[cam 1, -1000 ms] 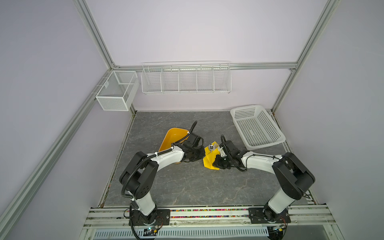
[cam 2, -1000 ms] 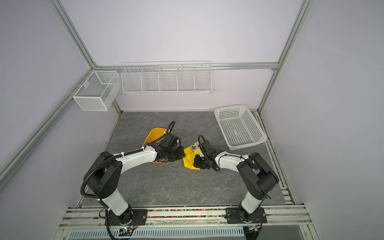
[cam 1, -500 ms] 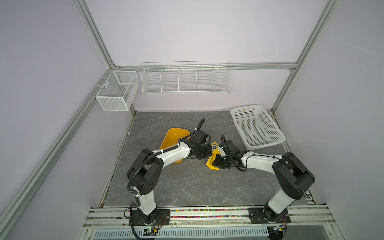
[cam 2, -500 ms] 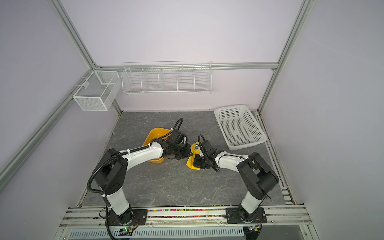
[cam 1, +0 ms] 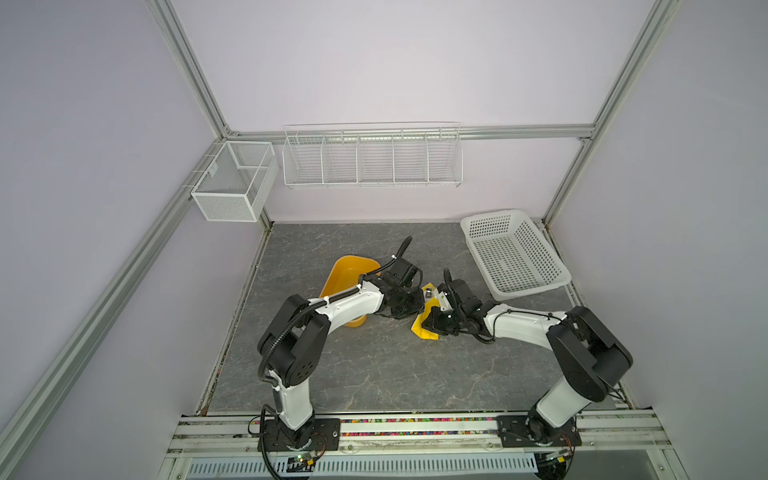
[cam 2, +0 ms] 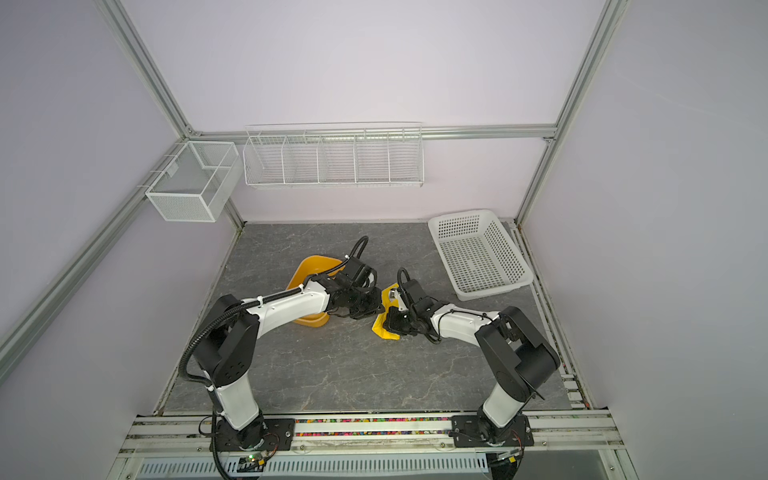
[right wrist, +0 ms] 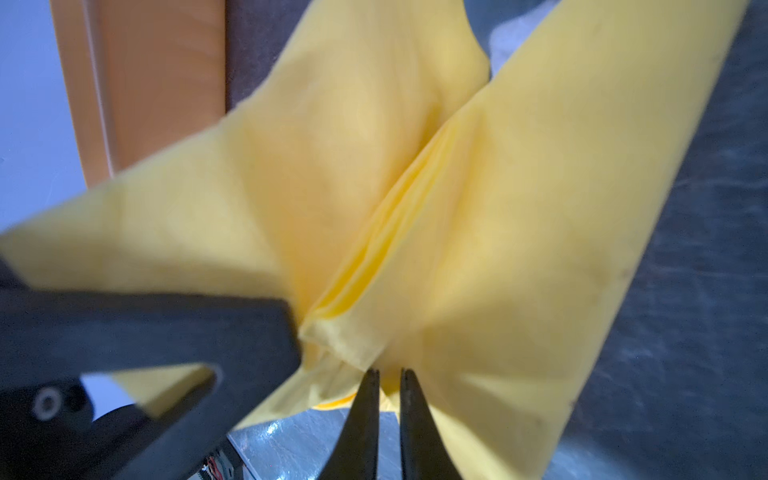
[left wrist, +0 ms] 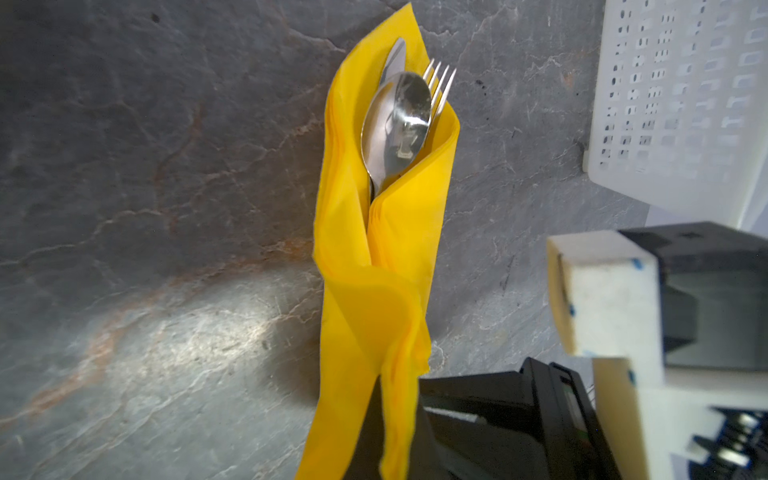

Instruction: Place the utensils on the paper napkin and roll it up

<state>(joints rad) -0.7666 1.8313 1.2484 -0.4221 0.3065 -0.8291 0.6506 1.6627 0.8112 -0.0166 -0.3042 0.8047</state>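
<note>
The paper napkin [left wrist: 374,257] is a yellow sheet folded lengthwise around the utensils. A spoon [left wrist: 397,120], fork tines [left wrist: 440,83] and a knife tip [left wrist: 395,58] stick out of its far end. In both top views it lies mid-table as a narrow yellow bundle [cam 1: 423,330] [cam 2: 381,328] between the two grippers. My left gripper [left wrist: 374,419] [cam 1: 415,305] is shut, with the napkin's near end draped round its jaws. My right gripper [right wrist: 389,374] [cam 1: 436,322] pinches a fold of the napkin [right wrist: 478,208] between nearly closed fingertips. The utensil handles are hidden inside the paper.
An orange-yellow plastic tub [cam 1: 345,274] sits partly under the left forearm. A white perforated basket [cam 1: 513,253] stands at the back right. Wire racks [cam 1: 372,160] hang on the back wall. The right arm's black body [left wrist: 490,415] crowds the napkin's near end.
My left gripper has moved a little to the right. The napkin has gone from a wider sheet to a narrow folded bundle. The right gripper has stayed put.
</note>
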